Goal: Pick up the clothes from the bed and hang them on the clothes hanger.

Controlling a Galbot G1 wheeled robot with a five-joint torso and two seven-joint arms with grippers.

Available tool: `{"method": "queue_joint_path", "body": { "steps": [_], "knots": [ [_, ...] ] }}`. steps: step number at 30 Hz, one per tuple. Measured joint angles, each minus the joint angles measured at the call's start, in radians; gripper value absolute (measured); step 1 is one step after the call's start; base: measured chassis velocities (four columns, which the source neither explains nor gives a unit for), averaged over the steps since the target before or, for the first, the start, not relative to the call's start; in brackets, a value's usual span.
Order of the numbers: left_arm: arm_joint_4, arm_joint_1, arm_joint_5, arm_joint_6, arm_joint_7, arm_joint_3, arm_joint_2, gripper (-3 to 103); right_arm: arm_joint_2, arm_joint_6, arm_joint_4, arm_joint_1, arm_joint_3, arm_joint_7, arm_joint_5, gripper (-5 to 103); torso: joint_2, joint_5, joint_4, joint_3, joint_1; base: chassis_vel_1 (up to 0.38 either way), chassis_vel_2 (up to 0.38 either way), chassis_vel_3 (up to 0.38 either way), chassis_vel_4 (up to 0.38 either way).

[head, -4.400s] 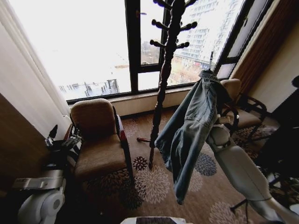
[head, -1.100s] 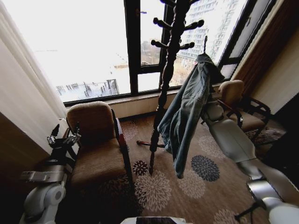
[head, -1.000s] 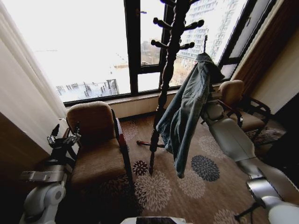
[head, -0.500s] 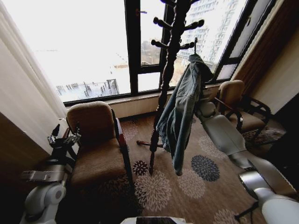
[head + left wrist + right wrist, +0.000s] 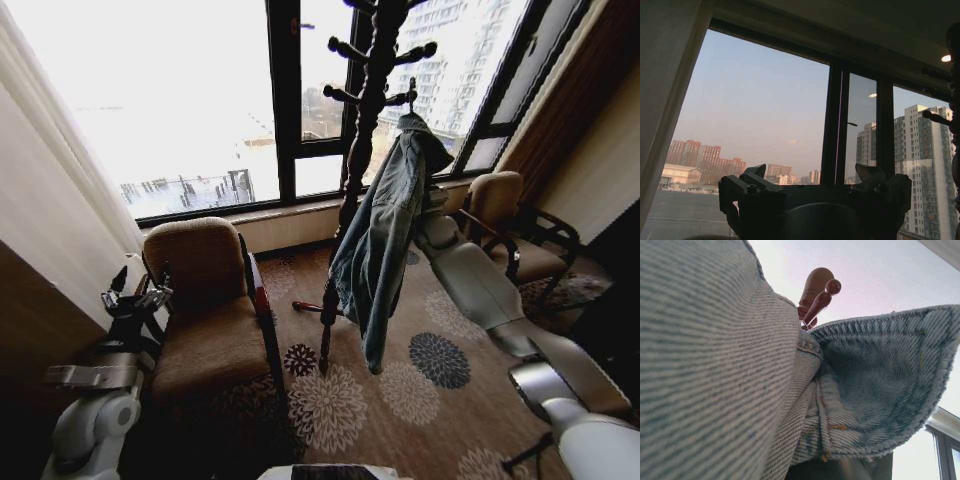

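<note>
By the window (image 5: 200,110), the denim jacket (image 5: 382,230), its collar hidden around the right gripper whose jaws cannot be told, is being brought nearer against the coat stand (image 5: 362,120), so hanging looks close.

A high-rise hotel-style room or apartment sitting corner: dark-framed windows above a low wall look out on tower blocks (image 5: 920,165) and a city skyline. A turned dark-wood coat stand (image 5: 355,170) rises just beside the right end effector (image 5: 432,205), on a brown carpet (image 5: 340,400) patterned with large floral medallions. A padded brown armchair (image 5: 205,310) with wooden arms sits near the left end effector (image 5: 135,300), a second matching chair (image 5: 510,225) stands beyond the right arm, and a pale curtain (image 5: 50,220) hangs alongside.
</note>
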Motion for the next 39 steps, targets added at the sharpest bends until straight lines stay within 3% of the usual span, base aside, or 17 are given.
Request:
{"method": "queue_joint_path", "body": {
  "steps": [39],
  "knots": [
    [0.037, -0.018, -0.009, -0.005, 0.008, 0.002, 0.016, 100, -0.01, -0.006, 0.002, -0.008, 0.016, 0.002, -0.017, 17, 0.0, 0.0001, 0.0, 0.0, 0.0, 0.0, 0.0, 0.0, 0.0]
  ]
}}
